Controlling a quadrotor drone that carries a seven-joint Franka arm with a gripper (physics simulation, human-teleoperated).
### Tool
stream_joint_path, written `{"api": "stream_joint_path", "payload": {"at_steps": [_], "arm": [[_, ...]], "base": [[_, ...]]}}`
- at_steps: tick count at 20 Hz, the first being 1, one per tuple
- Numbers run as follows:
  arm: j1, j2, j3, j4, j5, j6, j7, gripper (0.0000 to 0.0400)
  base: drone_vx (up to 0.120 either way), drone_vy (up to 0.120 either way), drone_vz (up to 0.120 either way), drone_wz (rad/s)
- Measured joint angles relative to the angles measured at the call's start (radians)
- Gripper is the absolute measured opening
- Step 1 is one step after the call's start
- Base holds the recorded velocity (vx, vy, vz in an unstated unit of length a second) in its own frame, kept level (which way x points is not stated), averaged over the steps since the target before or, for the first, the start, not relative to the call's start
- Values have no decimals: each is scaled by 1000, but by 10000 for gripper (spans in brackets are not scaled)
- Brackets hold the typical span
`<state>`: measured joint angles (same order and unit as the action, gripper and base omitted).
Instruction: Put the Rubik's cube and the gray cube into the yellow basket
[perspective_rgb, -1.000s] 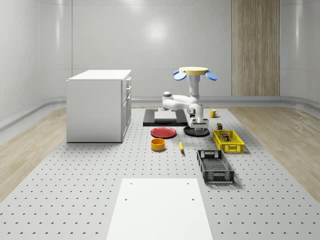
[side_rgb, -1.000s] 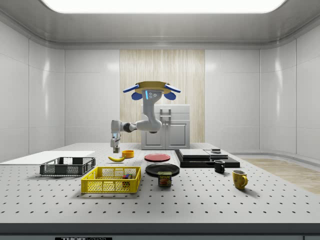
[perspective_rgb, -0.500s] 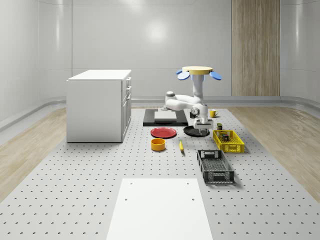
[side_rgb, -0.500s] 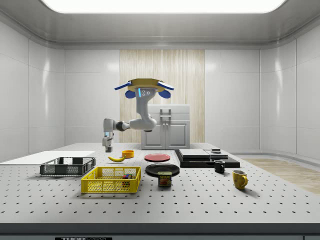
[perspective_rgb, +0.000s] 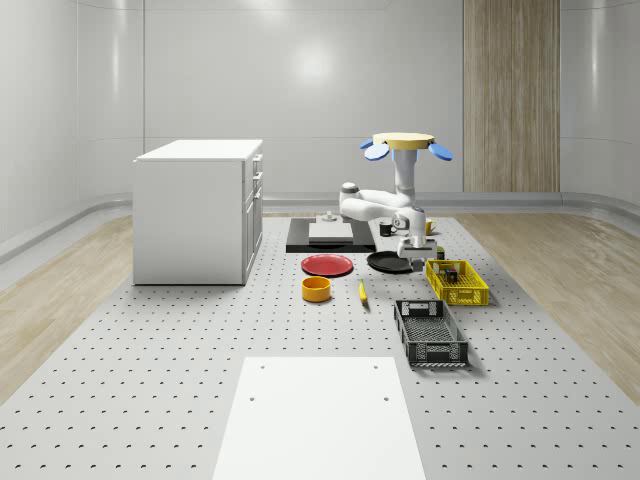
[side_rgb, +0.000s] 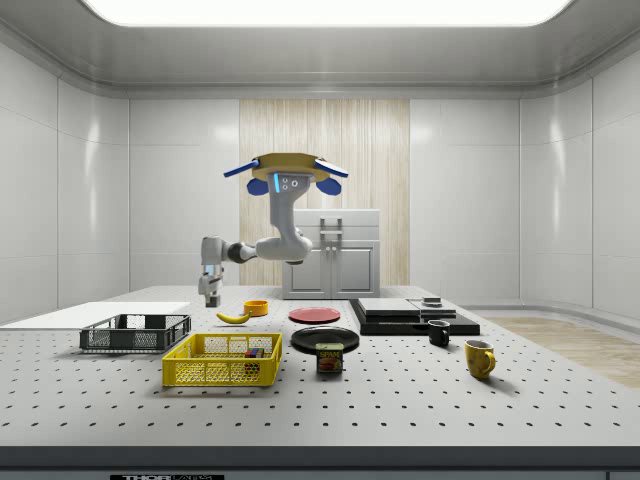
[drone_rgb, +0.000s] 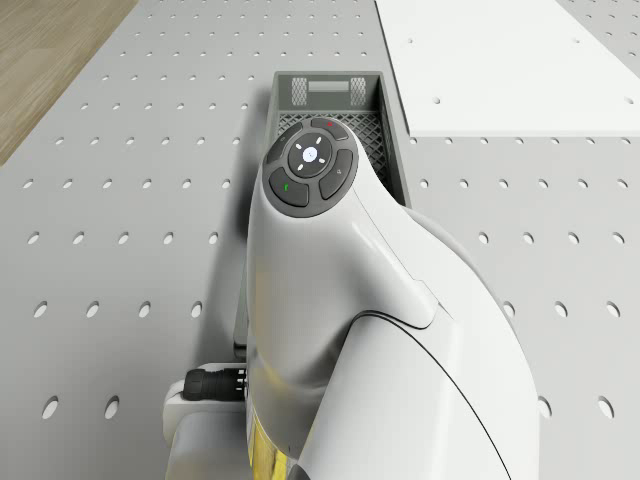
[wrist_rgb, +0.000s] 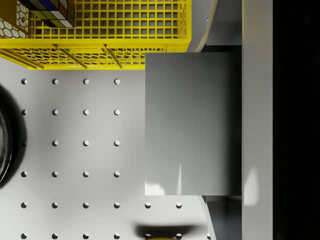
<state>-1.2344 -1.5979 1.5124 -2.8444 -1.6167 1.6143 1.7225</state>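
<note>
Your drone (perspective_rgb: 404, 143) hovers over the perforated grey worktop (perspective_rgb: 150, 340) near the black plate (perspective_rgb: 383, 262), in a pale-walled room with wood flooring. The tool (side_rgb: 209, 297) hangs just beside the yellow basket (perspective_rgb: 456, 283), closed on the gray cube (wrist_rgb: 192, 125). The Rubik's cube (wrist_rgb: 50, 11) lies inside the basket, at one corner.

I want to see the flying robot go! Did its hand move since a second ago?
Yes. In the side view the hand went toward the picture's left: it was above the banana, now it is nearer the black crate.
</note>
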Motion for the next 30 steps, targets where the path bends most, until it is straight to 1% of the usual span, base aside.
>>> {"api": "stream_joint_path", "payload": {"at_steps": [12, 30], "arm": [[0, -6, 1, 0, 2, 5, 0, 251], [-1, -11, 1, 0, 4, 10, 0, 251]], "base": [[-120, 120, 0, 0], [0, 120, 0, 0]]}}
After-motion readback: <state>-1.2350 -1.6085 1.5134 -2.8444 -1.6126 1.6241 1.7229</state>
